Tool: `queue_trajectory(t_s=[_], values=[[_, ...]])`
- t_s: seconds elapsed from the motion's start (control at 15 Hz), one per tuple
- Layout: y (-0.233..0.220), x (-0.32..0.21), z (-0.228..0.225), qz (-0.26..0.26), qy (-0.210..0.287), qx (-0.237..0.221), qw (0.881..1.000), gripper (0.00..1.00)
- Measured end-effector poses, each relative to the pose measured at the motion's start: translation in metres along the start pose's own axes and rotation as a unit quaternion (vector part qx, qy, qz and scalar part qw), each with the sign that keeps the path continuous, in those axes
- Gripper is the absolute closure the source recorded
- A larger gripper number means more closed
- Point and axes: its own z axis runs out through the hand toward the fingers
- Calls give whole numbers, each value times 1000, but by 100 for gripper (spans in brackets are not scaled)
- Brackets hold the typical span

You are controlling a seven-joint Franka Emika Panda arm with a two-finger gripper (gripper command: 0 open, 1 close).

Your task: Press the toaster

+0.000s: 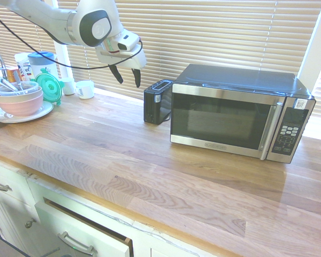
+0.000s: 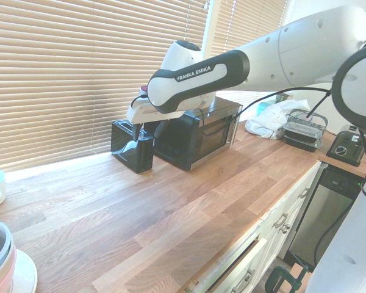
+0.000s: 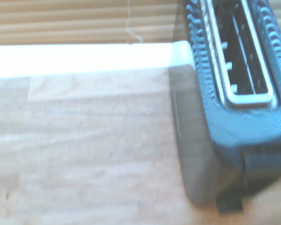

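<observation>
The toaster [image 1: 157, 101] is a small black box with a silver-rimmed top slot, standing on the wooden counter against the left side of the microwave [image 1: 241, 115]. My gripper [image 1: 127, 76] hangs in the air just left of the toaster and a little above its top, open, with nothing between its dark fingers [image 1: 117, 74]. In the second exterior view the gripper [image 2: 140, 131] overlaps the toaster [image 2: 129, 151] near its front end. The wrist view looks down on the toaster [image 3: 234, 117], with a dark lever tab [image 3: 229, 204] sticking out of its end face.
A stack of bowls on a plate [image 1: 18, 103], a green lid [image 1: 48, 88] and white cups [image 1: 85, 89] stand at the counter's left end. Window blinds [image 1: 214, 32] run close behind. Plastic containers and a bag [image 2: 305, 129] lie beyond the microwave.
</observation>
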Motion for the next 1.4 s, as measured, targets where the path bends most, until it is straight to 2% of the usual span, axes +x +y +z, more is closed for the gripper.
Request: queue_trajectory(t_s=[0.27,1.13,1.2,1.4], values=[[-24,26,20,0,-2,-7,1000,0],[-10,70,24,15,-7,-23,1000,0],[-9,70,26,12,-8,-24,1000,100],[-5,72,28,8,-10,-26,1000,100]])
